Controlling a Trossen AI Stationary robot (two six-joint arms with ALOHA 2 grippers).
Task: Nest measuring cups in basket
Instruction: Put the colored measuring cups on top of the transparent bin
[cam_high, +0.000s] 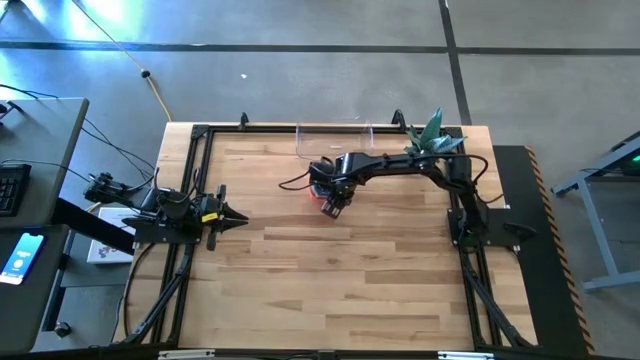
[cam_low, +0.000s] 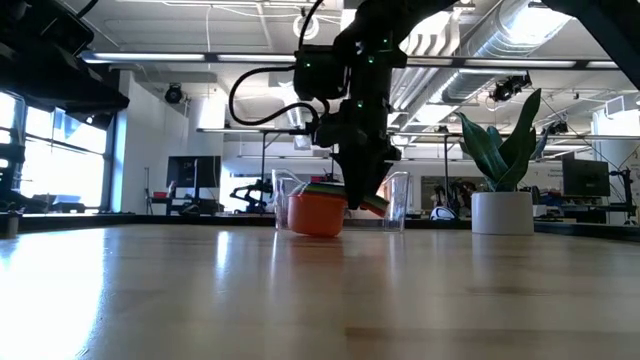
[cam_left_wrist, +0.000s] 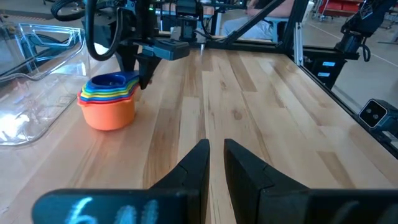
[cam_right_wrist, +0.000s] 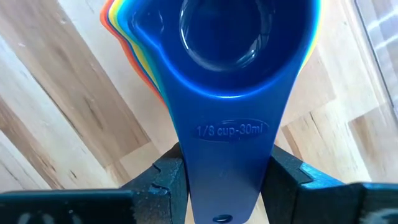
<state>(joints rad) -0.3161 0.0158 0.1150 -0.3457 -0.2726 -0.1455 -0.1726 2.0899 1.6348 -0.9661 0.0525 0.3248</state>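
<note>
The measuring cups (cam_left_wrist: 109, 102) are nested in one stack, orange outermost and blue innermost, bowl up on the table just in front of the clear basket (cam_high: 335, 140). The stack also shows in the high view (cam_high: 322, 190) and the low view (cam_low: 317, 213). My right gripper (cam_right_wrist: 227, 186) reaches in from the table's right and is shut on the stack's handles. My left gripper (cam_left_wrist: 216, 163) waits at the table's left side (cam_high: 235, 216), fingers shut, holding nothing. My right gripper pinches the blue top cup's flat handle (cam_right_wrist: 230, 158) by its two side edges, near its free end, one finger (cam_right_wrist: 168, 180) on each side. The fingers come down from above almost straight. The stack stands upright with the orange cup's base (cam_low: 317, 230) on the table.
A white pot with a green plant (cam_low: 503, 212) stands at the far right corner (cam_high: 432, 140), beside the basket. Black frame rails (cam_high: 195, 180) run along the table's edges. Bare wood lies across the middle and near half of the table (cam_high: 330, 290).
</note>
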